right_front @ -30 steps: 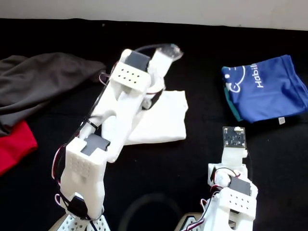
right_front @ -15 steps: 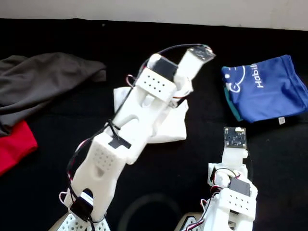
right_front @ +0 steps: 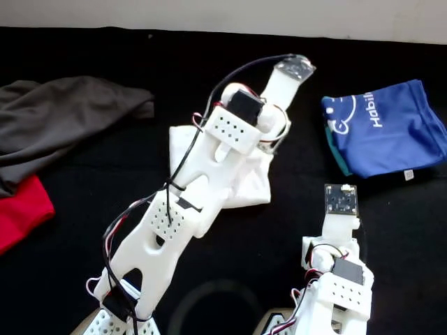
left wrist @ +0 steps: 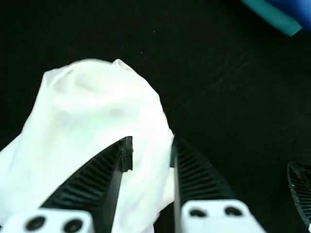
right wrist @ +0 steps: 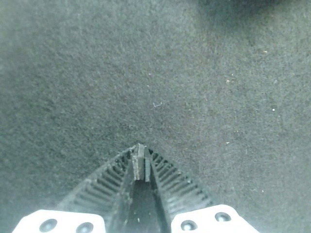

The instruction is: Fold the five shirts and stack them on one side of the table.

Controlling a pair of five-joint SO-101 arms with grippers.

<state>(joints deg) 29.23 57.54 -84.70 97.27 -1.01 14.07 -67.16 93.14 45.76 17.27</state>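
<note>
One crumpled white fabric shirt (left wrist: 92,111) is sitting on the table below the opening jaws of the left gripper (left wrist: 150,148); the right gripper (right wrist: 140,151) is sitting closed.

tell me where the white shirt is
In the high view the white shirt lies mid-table, between the grey shirt and the folded blue shirt, with the left gripper opening above it.

Left edge of the table (right_front: 209,56): shirt heap (right_front: 63,118). Right edge: folded stack (right_front: 384,129). Between them, mid-table: single shirt (right_front: 251,181), left arm (right_front: 209,160) over it.
</note>
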